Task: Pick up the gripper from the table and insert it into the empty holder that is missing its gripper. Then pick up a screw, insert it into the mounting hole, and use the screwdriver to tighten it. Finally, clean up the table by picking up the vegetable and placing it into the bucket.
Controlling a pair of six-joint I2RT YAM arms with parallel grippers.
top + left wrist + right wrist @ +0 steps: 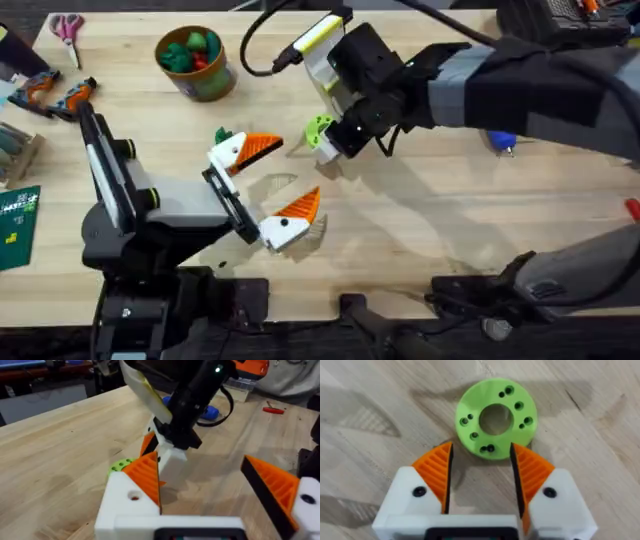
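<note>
Right gripper poised over the green disc, left gripper spread wide nearby.

We see our right gripper [481,470] pointing down at the table [420,220], its orange pads parted moderately and empty, the green disc [496,416] lying flat just beyond the fingertips. Our left gripper [268,190] stands wide apart, holding nothing. The screwdriver [499,141] lies flat at the table's right, partly hidden by the right arm; we cannot tell its long axis. The bucket [193,62] sits upright at the far left, opening upward.
</note>
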